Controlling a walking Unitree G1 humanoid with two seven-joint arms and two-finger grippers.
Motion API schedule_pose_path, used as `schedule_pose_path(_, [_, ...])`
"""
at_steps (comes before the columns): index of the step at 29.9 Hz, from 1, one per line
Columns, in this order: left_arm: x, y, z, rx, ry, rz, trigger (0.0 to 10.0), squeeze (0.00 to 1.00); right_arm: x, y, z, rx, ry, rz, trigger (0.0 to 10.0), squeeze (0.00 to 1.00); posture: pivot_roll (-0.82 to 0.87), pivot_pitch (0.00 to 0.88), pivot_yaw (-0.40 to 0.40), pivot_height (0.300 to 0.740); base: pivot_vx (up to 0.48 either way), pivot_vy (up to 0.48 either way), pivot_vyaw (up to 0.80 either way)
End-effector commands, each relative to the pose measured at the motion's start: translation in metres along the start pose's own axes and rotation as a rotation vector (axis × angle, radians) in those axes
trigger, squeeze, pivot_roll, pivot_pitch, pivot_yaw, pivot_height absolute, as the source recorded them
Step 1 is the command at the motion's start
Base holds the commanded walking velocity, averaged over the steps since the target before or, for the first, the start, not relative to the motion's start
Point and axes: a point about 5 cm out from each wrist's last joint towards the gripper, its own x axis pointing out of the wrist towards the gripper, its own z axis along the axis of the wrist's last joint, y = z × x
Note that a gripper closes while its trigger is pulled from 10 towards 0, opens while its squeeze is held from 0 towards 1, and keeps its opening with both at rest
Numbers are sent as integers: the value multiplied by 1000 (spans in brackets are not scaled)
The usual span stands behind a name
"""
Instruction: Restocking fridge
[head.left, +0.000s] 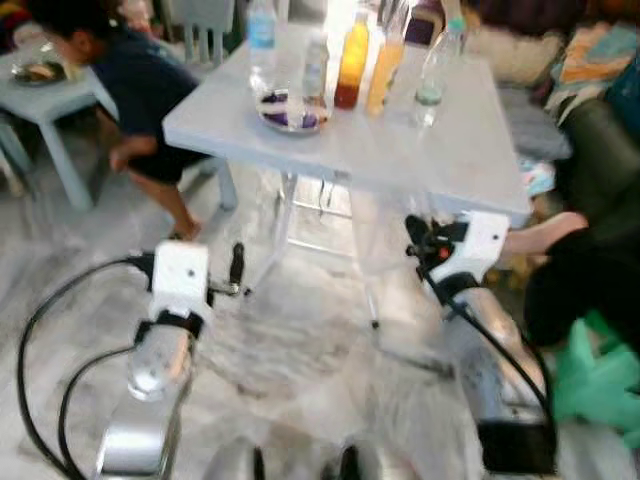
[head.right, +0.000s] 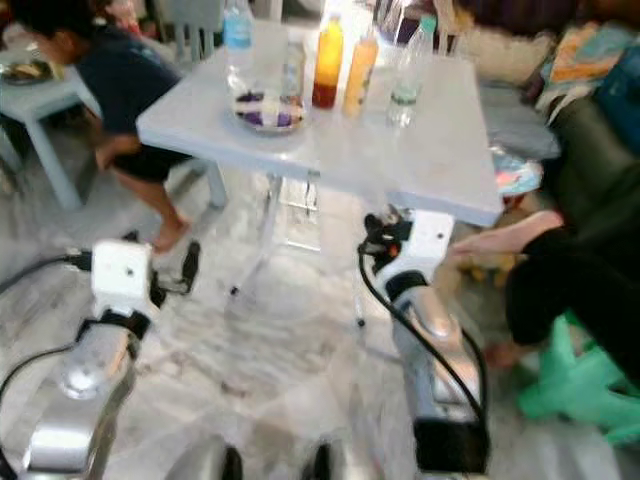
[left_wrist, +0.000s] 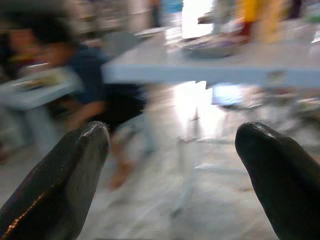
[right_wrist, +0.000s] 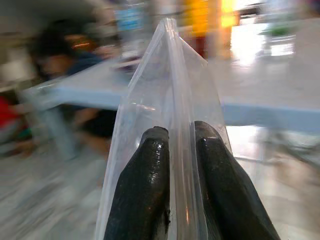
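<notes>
The right pincer (right_wrist: 172, 145) is clenched on a clear plastic container (right_wrist: 167, 85), held up just near of the white bench (head.left: 440, 150). The left pincer (left_wrist: 172, 150) hangs released over the marble floor (head.left: 300, 350). On the bench's far side stand orange juice bottles (head.left: 352, 60), water bottles (head.left: 260, 40) and a plate (head.left: 292, 112). A person (head.left: 140, 70) crouches far left.

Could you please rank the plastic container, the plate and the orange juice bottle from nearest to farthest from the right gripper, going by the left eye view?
1. Plastic container: pinched in the right gripper itself.
2. Orange juice bottle: on the table, right of the plate.
3. Plate: just left of the bottles, only slightly farther.
</notes>
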Motion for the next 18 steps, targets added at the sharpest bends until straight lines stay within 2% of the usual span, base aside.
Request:
schedule_pose_path(1, [-4,0,-8,-1,34,12,10000,0,1,5,-1,0,7,27,10000,0,68,75,-61,740,0,0,788])
schedule_pose_path(13, [0,8,-10,44,26,21,10000,0,2,10,-2,-16,-2,68,10000,0,73,55,-49,740,0,0,788])
schedule_pose_path(18, [3,10,-9,42,21,28,10000,0,3,14,-2,-30,-8,91,10000,0,73,49,-41,740,0,-317,785])
